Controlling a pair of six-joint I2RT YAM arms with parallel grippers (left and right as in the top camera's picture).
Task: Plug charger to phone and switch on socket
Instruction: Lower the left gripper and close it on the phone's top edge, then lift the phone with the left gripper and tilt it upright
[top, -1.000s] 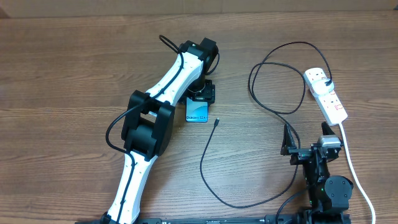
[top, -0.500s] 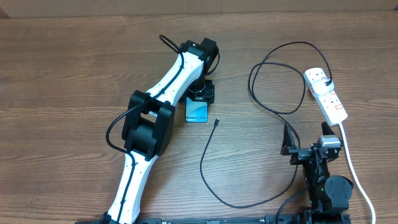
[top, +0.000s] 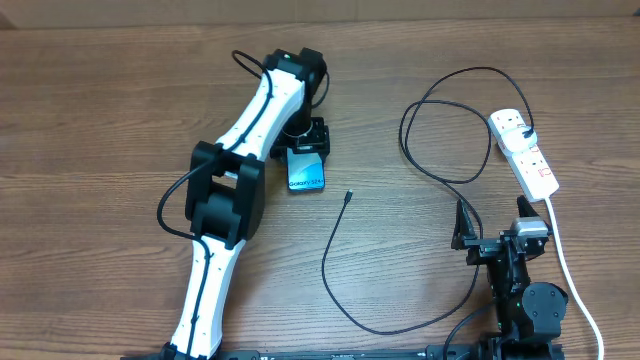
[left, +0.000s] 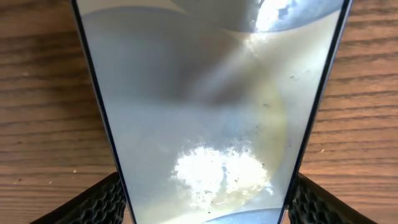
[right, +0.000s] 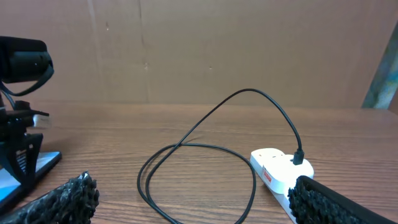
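**Desk:** Where is the phone, and what has hold of it?

**Operator:** The phone (top: 307, 173) lies toward the middle of the wooden table (top: 100, 120), under the end of my outstretched left arm. My left gripper (top: 306, 148) straddles it with the jaws set fairly wide and a pad against each long edge — I judge that to be a grip. Seen from the left wrist, the pale screen fills the gap between the fingers (left: 93, 202).

**Desk:** And the charger?

**Operator:** The black charger cable (top: 324, 262) curls across the table. Its connector tip (top: 347, 197) lies near the phone's right corner on the side closer to the arm bases, but apart from it. The last stretch of cable runs roughly parallel to the phone's long side, with the tip pointing away from the bases.

**Desk:** Which arm is nearer?

**Operator:** The left, but it is occupied. My right gripper (top: 492, 232) is raised on the right, jaws fully spread and holding nothing. From there the tip is to the left and a little farther out. The socket (top: 525, 150) sits at the far right, closer to that arm — a white charger plug is right beside its switches. I cannot tell which short edge holds the phone's port.
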